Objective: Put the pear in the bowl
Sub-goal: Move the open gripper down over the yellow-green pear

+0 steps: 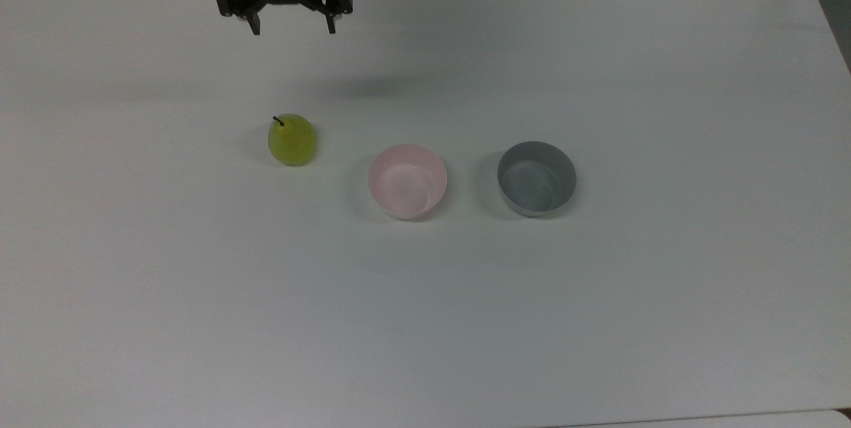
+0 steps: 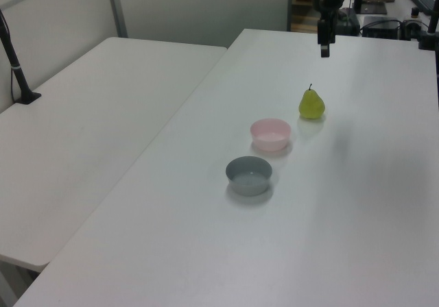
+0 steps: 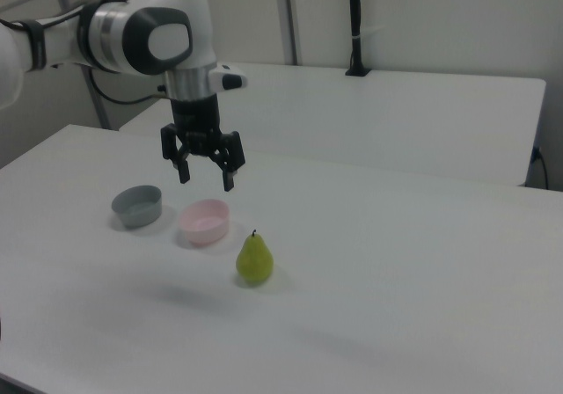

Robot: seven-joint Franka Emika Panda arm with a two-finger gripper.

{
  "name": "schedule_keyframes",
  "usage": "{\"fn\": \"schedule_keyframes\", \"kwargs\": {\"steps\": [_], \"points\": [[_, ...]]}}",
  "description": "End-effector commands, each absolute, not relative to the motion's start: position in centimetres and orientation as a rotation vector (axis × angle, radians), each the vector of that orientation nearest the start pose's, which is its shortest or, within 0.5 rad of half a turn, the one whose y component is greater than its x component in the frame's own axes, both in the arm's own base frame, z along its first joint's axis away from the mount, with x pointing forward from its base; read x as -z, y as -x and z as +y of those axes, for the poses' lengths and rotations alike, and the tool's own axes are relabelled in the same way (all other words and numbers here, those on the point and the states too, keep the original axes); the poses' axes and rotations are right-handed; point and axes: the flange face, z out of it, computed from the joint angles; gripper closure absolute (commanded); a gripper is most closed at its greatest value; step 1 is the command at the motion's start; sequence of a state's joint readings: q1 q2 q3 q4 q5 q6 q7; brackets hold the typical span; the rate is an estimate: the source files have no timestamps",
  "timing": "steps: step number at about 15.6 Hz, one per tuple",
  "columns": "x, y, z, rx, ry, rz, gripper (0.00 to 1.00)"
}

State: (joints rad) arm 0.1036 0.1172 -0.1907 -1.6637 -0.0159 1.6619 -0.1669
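The pincer (image 1: 292,26) is held released, high above the surface (image 1: 598,315). The pear (image 1: 290,139) stands upright below it, beside the pink bowl (image 1: 407,181). If gripped off-centre, the rounded pear could be tipped and rolled away.

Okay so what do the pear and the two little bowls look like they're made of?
The pear looks like a plastic or wax model: even yellow-green skin with a slight sheen, though real fruit can't be ruled out. The pink bowl and the grey bowl both look like smooth moulded plastic or glazed ceramic: plain walls, uniform colour, soft highlights inside. Which one, I can't tell.
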Motion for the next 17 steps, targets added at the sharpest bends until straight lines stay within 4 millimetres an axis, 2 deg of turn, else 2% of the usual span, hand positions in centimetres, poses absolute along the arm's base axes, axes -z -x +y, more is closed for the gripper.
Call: {"fn": "schedule_keyframes", "kwargs": {"steps": [1, 5, 10, 12, 17], "points": [[-49.9, -59.3, -6.0, -0.217, 3.139, -0.231, 0.0], [-44.5, -60.7, -7.4, -0.252, 3.18, -0.233, 0.0], [-39.7, -61.6, -8.3, -0.304, 3.197, -0.283, 0.0], [-37.9, -62.2, -8.4, -0.282, 3.209, -0.289, 0.0], [-33.9, -63.4, -6.9, -0.301, 3.228, -0.329, 0.0]]}}
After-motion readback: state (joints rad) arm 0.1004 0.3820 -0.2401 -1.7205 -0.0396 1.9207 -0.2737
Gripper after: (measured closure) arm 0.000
